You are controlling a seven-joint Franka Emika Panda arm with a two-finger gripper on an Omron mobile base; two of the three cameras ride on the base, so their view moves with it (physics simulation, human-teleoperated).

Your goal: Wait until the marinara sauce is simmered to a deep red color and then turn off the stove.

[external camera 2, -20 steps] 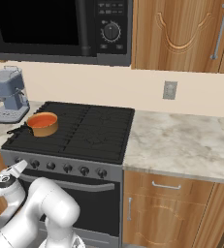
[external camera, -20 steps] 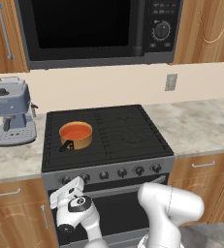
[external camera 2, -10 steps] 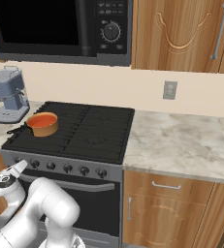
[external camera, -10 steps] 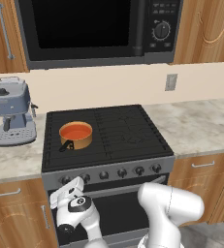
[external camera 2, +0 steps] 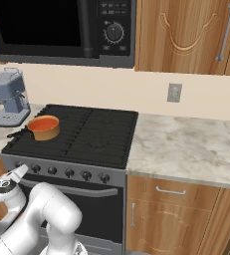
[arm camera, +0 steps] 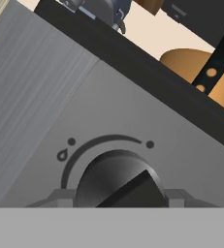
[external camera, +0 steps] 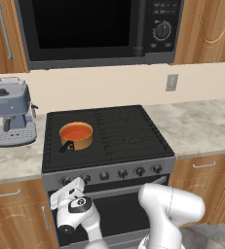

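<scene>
Sauce [external camera: 76,131] in the pan [external camera: 76,136] at the stove's [external camera: 114,136] front-left corner looks orange-red, not deep red. Gripper [external camera: 66,188] sits at the leftmost knob [arm camera: 118,179]; jaw state unclear. Best: wait, then straddle the knob's ridge squarely before twisting.

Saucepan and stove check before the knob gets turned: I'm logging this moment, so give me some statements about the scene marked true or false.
1. The saucepan sits on the stove's left burner. True.
2. The marinara sauce looks green. False: it is orange-red.
3. The gripper is at the stove's leftmost knob. True; the hand view looks straight at that knob.
4. The coffee machine stands on the counter right of the stove. False: it stands to the left.
5. A lid covers the saucepan. False: the sauce lies open to view.
</scene>
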